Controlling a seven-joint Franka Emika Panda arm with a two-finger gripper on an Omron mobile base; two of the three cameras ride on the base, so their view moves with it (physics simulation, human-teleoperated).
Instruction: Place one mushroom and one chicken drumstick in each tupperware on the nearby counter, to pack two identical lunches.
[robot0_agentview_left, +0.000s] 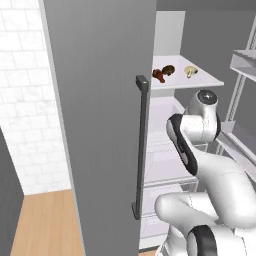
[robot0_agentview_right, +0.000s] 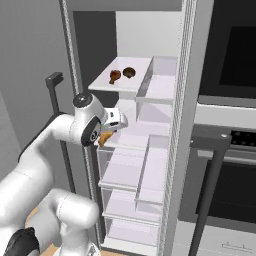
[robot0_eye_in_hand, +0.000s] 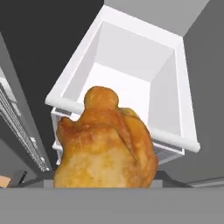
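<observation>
One golden-brown chicken drumstick (robot0_eye_in_hand: 105, 144) sits right at the jaws in the hand view, its knobbly roasted skin bulging at 6 o'clock and hiding both fingertips; the jaws seem closed on it, though how wide they stand I cannot tell. In the right base view the gripper (robot0_agentview_right: 111, 131) hangs inside the open fridge, an orange-brown piece of that drumstick (robot0_agentview_right: 104, 138) showing just under the white hand.

Going left to right in the left base view: a flat grey fridge door (robot0_agentview_left: 100, 125) with a dark bar handle (robot0_agentview_left: 141, 145), then the white glossy arm, and at 1 o'clock a white upper shelf (robot0_agentview_left: 200, 80) carrying a second, darker drumstick (robot0_agentview_left: 161, 74) and a pale tan mushroom (robot0_agentview_left: 190, 71), near each other but apart. The right base view shows the same shelf with that drumstick (robot0_agentview_right: 115, 75) beside a dark rounded mushroom cap (robot0_agentview_right: 129, 72).

Below the held drumstick, a white smooth open drawer (robot0_eye_in_hand: 131, 74) with straight walls lies toward 12 o'clock.
</observation>
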